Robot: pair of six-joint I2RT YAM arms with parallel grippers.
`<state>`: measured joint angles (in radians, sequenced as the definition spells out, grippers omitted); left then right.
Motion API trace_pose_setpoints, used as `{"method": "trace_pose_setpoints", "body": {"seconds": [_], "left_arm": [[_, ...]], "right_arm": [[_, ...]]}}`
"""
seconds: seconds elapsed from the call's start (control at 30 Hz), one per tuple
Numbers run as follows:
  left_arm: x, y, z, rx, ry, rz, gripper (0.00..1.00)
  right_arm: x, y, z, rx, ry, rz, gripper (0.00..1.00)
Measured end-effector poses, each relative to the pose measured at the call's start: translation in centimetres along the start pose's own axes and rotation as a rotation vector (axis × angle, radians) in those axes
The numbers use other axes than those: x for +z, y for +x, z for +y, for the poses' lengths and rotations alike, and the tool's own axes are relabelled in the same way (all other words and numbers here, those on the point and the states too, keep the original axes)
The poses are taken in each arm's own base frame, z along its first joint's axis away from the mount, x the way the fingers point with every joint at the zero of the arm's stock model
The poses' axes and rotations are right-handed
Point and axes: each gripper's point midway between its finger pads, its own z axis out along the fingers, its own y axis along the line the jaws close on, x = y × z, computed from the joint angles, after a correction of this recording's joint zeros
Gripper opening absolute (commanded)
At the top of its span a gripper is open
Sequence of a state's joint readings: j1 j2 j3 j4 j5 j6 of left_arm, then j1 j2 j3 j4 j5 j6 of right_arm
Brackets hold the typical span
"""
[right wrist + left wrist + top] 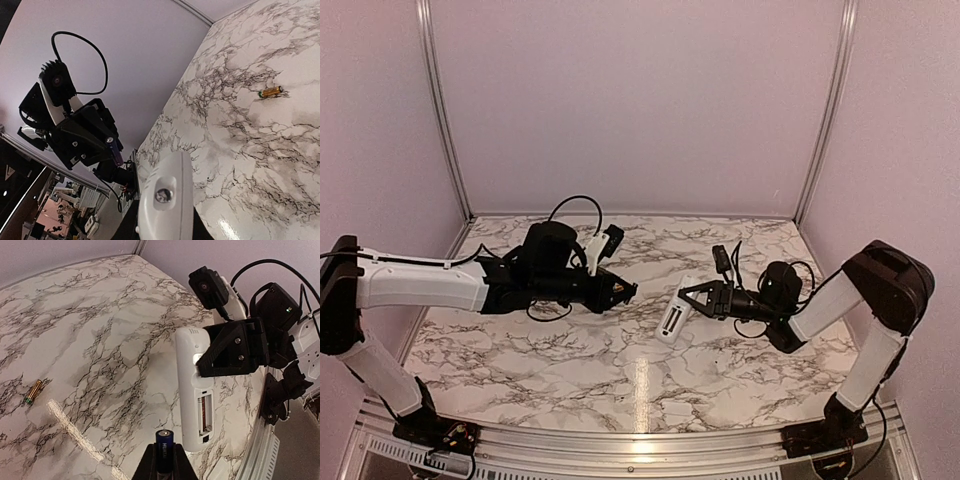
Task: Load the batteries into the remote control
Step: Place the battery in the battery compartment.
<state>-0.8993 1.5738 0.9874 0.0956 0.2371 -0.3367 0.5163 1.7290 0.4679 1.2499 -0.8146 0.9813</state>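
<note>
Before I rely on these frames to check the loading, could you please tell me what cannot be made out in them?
- Button face of the remote control: turned away in every view.
- Part of the casing above its battery bay, left wrist view: covered by the right gripper.
- Lower part of the held battery, left wrist view: hidden inside the left gripper and cut off by the frame edge.
- Markings on the loose battery: too small in both wrist views.

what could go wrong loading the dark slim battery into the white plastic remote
The dark slim cylindrical battery, pinched in the left gripper, may meet the open compartment crooked and slip. The white rectangular plastic remote is held only by the right gripper, so a push could twist it.
</note>
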Motion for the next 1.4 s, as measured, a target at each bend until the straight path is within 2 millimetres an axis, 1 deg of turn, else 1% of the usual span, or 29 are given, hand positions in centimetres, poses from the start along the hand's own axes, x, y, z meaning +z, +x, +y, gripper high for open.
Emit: {"method": "trace_pose_setpoints", "body": {"seconds": [0.13, 0.27, 0.4, 0.7, 0.83, 0.97, 1.1, 1.23, 1.4], "left_arm": [[-0.5, -1.4, -2.9, 0.053, 0.044, -0.093, 0.00], [-0.4, -1.8, -5.3, 0.110, 0.065, -0.144, 0.00], [-0.2, -2.0, -6.7, 0.150, 0.071, -0.179, 0.00], [1.2, -1.5, -6.1, 0.210, 0.005, -0.180, 0.00], [1.3, -1.6, -6.1, 0.226, -0.014, -0.189, 0.00], [1.4, -1.7, -6.0, 0.240, -0.034, -0.193, 0.00], [1.9, -2.0, -6.2, 0.254, -0.043, -0.200, 0.00], [2.2, -1.9, -6.3, 0.261, -0.053, -0.199, 0.00], [2.3, -1.9, -5.8, 0.261, -0.079, -0.202, 0.00]], "right_arm": [[1.1, 0.4, 0.2, 0.039, -0.006, -0.003, 0.00], [2.2, -0.2, 1.5, 0.026, -0.040, -0.018, 0.00], [2.9, -0.8, 2.6, 0.029, -0.069, -0.031, 0.00], [3.2, -1.0, 2.8, 0.080, -0.071, -0.045, 0.00], [3.2, -1.2, 2.9, 0.096, -0.070, -0.055, 0.00], [3.5, -1.6, 3.6, 0.096, -0.085, -0.064, 0.00], [3.9, -1.8, 4.1, 0.099, -0.100, -0.063, 0.00], [4.0, -1.8, 4.1, 0.107, -0.098, -0.068, 0.00], [4.0, -1.9, 4.1, 0.122, -0.095, -0.074, 0.00]]}}
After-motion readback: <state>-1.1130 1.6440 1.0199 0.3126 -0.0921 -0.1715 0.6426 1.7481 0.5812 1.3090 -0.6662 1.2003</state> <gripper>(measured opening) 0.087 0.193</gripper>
